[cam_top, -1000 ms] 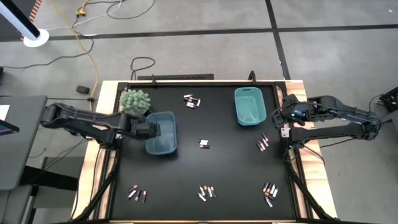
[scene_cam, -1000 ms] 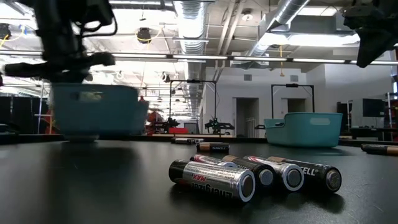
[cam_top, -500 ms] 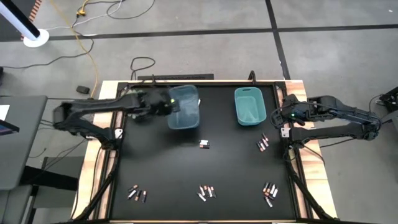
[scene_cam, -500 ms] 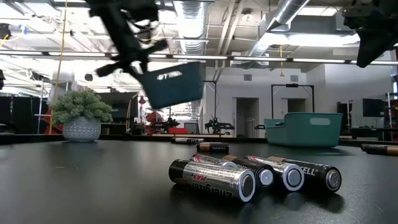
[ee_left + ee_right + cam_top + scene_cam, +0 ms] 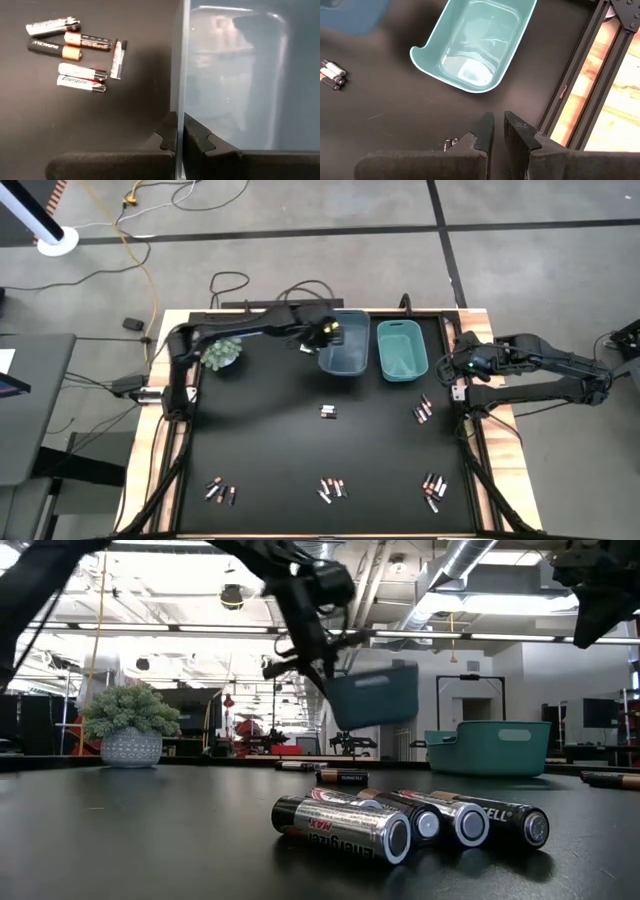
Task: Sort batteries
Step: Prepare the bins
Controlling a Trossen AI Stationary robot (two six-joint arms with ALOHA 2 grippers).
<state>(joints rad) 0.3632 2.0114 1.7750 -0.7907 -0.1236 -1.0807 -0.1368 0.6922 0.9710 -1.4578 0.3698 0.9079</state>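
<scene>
My left gripper [image 5: 328, 332] is shut on a blue bin [image 5: 346, 345] at the table's far middle, right beside the teal bin [image 5: 402, 350]. In the low view the blue bin [image 5: 375, 697] hangs above the table. Batteries lie in small groups on the black table: centre [image 5: 327, 412], right [image 5: 423, 409], and three groups near the front edge [image 5: 332, 488]. One more group [image 5: 75, 60] lies beside the held bin. My right gripper [image 5: 498, 125] waits at the right edge, near the teal bin [image 5: 475, 45], with only a narrow slit between its fingers and nothing in it. My left gripper pinches the blue bin's side wall at its rim [image 5: 179, 107], one finger inside the bin and one outside. The fingers [image 5: 167, 140] come slanting down from the table's left. The bin is lifted clear of the table and hangs tilted [image 5: 375, 697].
A small potted plant [image 5: 222, 353] stands at the far left of the table. A raised frame [image 5: 590, 85] runs along the right edge. Bare black table lies between the battery groups, left of centre.
My left gripper has swung from the table's left side toward the far edge and then right, rising a little and rolling. The blue bin has gone with it, lifted off the table, and now hangs tilted next to the teal bin.
</scene>
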